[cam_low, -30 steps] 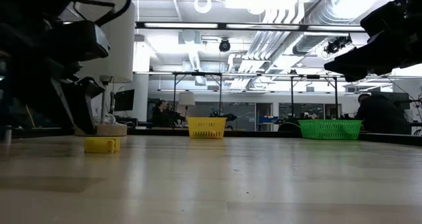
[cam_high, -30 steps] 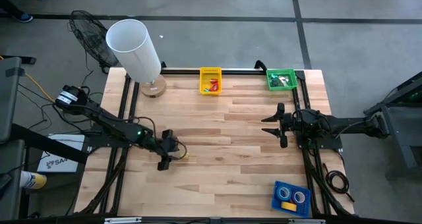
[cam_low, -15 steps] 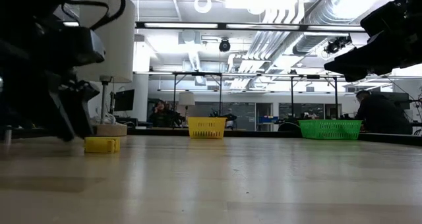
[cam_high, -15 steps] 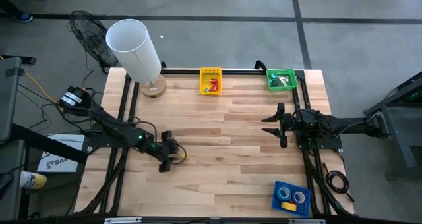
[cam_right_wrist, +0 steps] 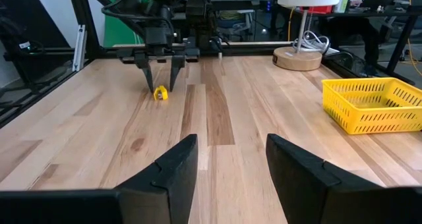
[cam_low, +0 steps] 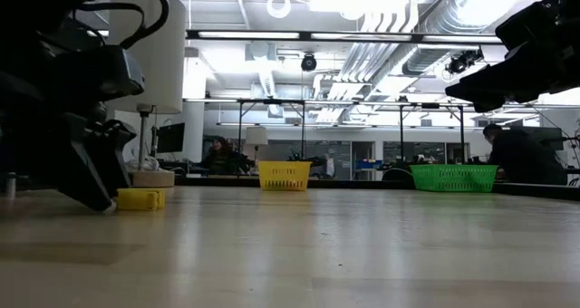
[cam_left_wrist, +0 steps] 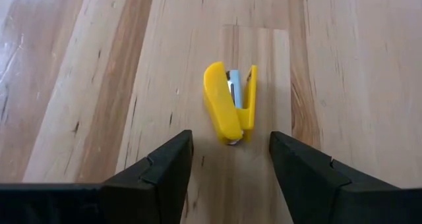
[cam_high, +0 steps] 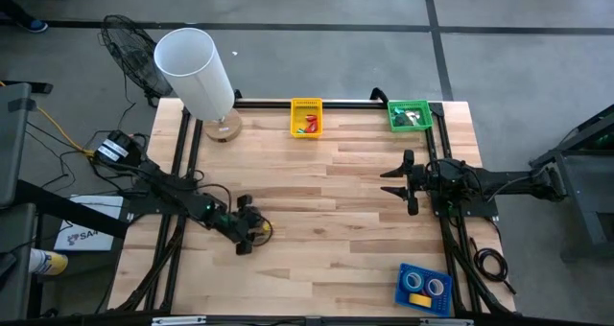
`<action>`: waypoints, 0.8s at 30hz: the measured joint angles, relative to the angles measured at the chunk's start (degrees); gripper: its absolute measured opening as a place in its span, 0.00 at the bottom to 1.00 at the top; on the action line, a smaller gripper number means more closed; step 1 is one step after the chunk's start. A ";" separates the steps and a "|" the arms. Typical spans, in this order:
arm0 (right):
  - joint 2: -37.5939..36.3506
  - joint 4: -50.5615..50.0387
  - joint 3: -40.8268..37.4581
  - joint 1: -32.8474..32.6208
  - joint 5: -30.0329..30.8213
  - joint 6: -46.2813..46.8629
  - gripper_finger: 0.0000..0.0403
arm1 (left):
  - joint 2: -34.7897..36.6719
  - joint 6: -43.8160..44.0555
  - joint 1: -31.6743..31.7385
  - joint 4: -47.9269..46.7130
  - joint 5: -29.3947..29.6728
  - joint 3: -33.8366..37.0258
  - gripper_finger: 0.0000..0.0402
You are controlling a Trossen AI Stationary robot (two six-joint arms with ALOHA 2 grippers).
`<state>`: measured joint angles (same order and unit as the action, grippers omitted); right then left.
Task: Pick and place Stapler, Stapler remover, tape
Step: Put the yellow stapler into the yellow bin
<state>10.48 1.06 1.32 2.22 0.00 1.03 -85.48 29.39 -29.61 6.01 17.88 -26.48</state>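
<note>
Your left claw [cam_left_wrist: 229,159] stands apart, low over the desk [cam_high: 326,201], just short of the yellow stapler [cam_left_wrist: 229,104] (untouched). Your right claw [cam_high: 407,185] waits open near the desk's right edge

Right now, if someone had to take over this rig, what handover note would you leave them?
Left hand: open, low over the table, fingers either side of the small yellow stapler, which lies on the wood, not yet gripped.
Right hand: open, empty, waiting above the table's right side.
Yellow basket at the back edge holds small red and green pieces; green basket at the back right has something pale in it.
Blue tray at the front right holds tape rolls.
Done: baskets and tray are already partly filled.
Left: close on the yellow piece, lift it, and place it. No other stapler shows loose on the table.
</note>
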 joint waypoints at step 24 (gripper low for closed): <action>0.00 0.00 -0.02 0.02 0.01 -0.01 0.42 | -2.22 -3.48 -0.85 4.80 7.74 0.11 0.50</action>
<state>10.48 1.06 1.30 2.24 0.01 1.02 -87.70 25.91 -30.46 10.81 25.63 -26.37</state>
